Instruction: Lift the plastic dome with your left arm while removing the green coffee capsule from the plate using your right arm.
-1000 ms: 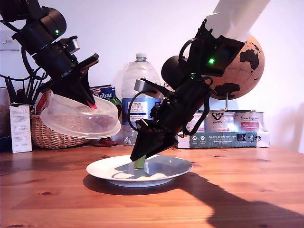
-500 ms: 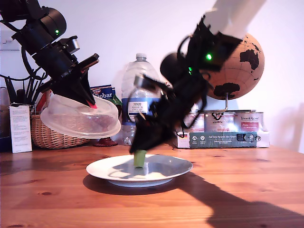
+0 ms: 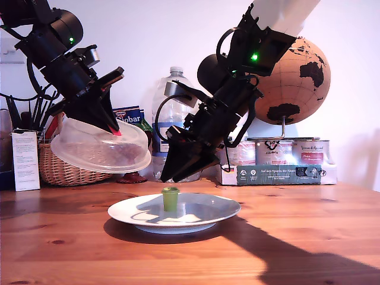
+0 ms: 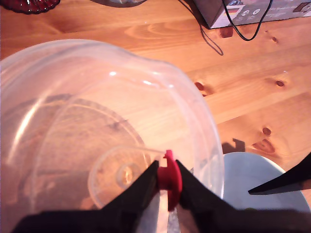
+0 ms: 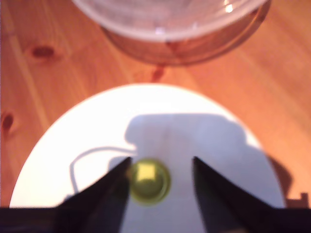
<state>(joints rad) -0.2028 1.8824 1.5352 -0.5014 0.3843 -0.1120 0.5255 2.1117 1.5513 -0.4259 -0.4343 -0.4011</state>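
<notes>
Olive-green coffee capsule is being left upright on the white plate.
It is sitting below my second gripper, jaws spread; the clear dome is being clamped by my first gripper.

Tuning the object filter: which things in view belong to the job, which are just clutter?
Job: plastic dome, held up by its red tab in my first gripper; green coffee capsule standing on the plate; my second gripper, open above it.

Clutter: water bottle, wicker basket, cork globe, tins.
</notes>
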